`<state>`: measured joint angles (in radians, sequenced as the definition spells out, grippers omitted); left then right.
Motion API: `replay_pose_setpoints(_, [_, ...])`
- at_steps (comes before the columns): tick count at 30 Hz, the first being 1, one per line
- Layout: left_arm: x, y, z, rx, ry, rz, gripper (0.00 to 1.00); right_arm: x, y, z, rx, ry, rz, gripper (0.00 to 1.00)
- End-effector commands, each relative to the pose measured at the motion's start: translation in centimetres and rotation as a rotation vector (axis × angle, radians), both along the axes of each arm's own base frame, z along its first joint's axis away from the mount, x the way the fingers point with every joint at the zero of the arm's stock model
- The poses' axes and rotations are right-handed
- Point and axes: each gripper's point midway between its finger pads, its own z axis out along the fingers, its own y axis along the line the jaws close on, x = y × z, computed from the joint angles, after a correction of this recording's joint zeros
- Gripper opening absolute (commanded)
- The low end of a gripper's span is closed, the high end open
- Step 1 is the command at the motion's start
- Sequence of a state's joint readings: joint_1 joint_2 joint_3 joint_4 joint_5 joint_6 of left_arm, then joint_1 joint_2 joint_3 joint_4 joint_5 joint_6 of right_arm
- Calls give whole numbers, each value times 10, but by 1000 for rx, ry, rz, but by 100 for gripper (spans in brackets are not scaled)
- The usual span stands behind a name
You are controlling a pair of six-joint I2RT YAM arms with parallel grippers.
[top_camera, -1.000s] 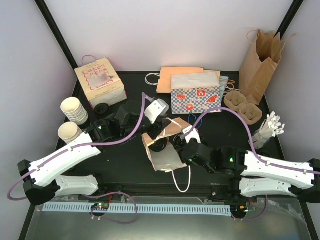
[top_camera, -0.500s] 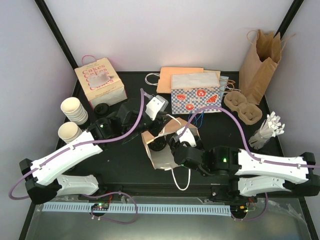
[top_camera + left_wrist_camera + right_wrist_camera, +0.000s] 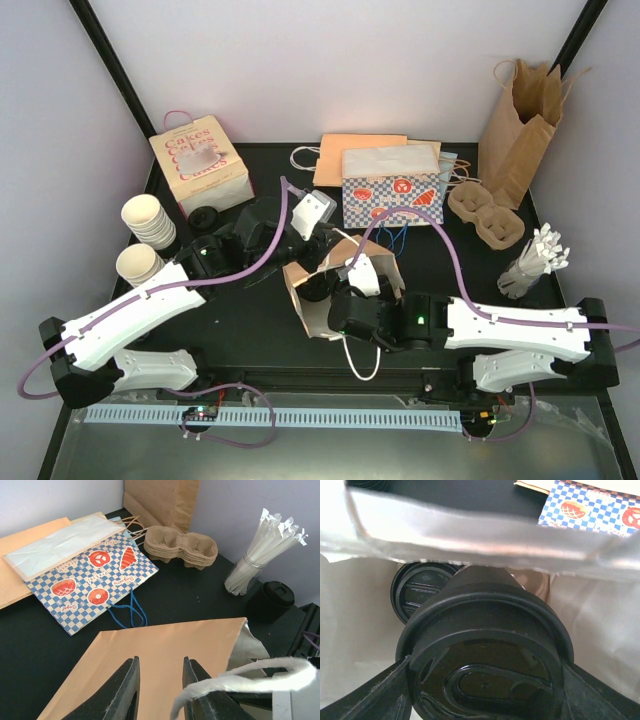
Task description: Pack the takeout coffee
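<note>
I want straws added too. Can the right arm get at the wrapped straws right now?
Probably not yet: the right gripper is in the bag, shut on the takeout coffee. The straws stand unobstructed on its side, so likely yes once it lets go.

Right tool (image 3: 358, 280), carrying the takeout coffee (image 3: 485, 660), has swung left into the paper bag's (image 3: 318, 320) mouth; left tool (image 3: 160, 685) jaws narrowed at bag's rim.

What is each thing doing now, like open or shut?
Bag: open.
Coffee: lid on, held by right claw, inside bag.
Second coffee: lid on, inside bag.
Left claw: at bag's edge, grip unclear.
Cake box: closed.
Tall brown bag: upright, open.
Tray: empty.
</note>
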<state>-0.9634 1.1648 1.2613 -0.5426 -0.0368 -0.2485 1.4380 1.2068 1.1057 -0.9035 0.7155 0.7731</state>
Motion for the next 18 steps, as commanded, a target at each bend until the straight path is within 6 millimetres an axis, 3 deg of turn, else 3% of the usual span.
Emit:
replay_pose_setpoints(1, [-3,1,22,-77,-21,-8,26,10,1,3,61,-47,-111,65])
replay_pose_setpoints(14, [-6,-1,18,-78,-8,-24,25,11,9,-9,56,-40,-111,65])
replay_pose_setpoints(18, [-8,-2,18,-80,-11,-36,18,8,0,-11,49,-20,-116,65])
